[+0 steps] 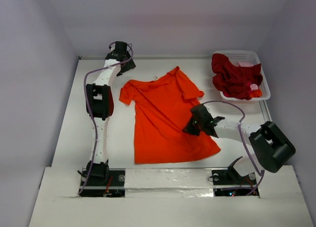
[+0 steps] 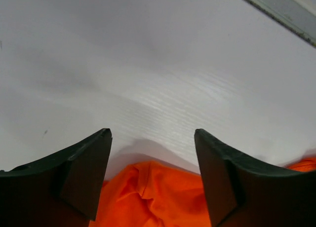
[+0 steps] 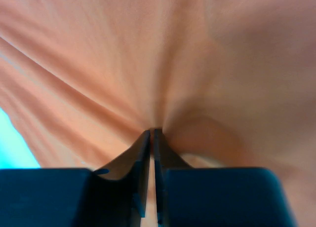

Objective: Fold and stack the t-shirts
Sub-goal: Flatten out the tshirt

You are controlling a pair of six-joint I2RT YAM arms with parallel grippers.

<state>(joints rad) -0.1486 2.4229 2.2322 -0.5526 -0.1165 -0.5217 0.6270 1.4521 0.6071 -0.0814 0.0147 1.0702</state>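
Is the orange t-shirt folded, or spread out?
Spread out. The orange t-shirt lies flat on the table, both sleeves showing; the right pincer only pinches a bit of its cloth.

**A robot test cell in a lab, not a home**

Plain white walls (image 1: 168, 19) box in a bare white surface (image 1: 118, 138) on three sides; two robot arms, the left arm (image 1: 101, 96) and the right arm (image 1: 269, 145), are bolted at its near edge; purple cables (image 1: 86, 91) run loose along them; silver tape (image 1: 168, 176) covers the front lip; the only household things are an orange-red t-shirt (image 1: 163, 118) and a white lattice basket (image 1: 237, 53) holding crimson cloth (image 1: 234, 76).
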